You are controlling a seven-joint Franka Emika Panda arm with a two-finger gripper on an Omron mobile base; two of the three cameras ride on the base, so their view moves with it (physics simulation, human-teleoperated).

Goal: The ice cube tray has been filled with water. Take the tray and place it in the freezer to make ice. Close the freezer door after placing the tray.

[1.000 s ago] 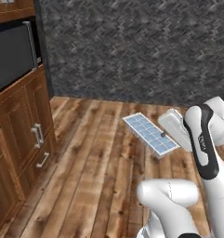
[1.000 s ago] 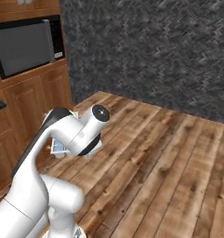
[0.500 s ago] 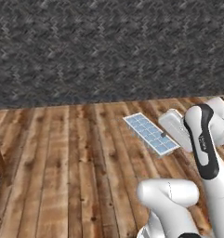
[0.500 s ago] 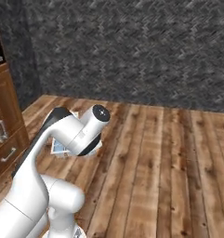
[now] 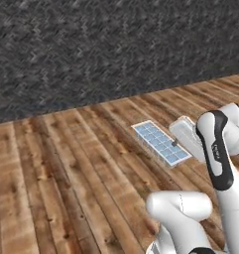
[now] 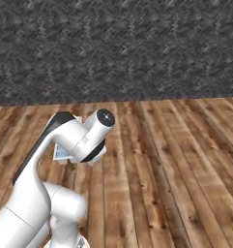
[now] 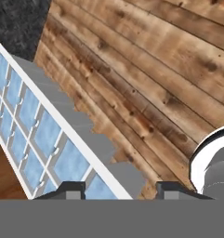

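Fig.: fingers (image 7: 118, 188) clamped on ice cube tray (image 5: 161, 144) near end | tray held level above wood floor (image 5: 66, 168), extending toward 11 o'clock from hand | water (image 7: 46, 132) in cells | dark stone wall (image 6: 118, 48) behind

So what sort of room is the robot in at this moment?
Probably an open stretch of an indoor room, though no furniture confirms which kind. A wooden plank floor runs up to a dark grey stone-textured wall, and the hand carries a water-filled ice cube tray over that floor.
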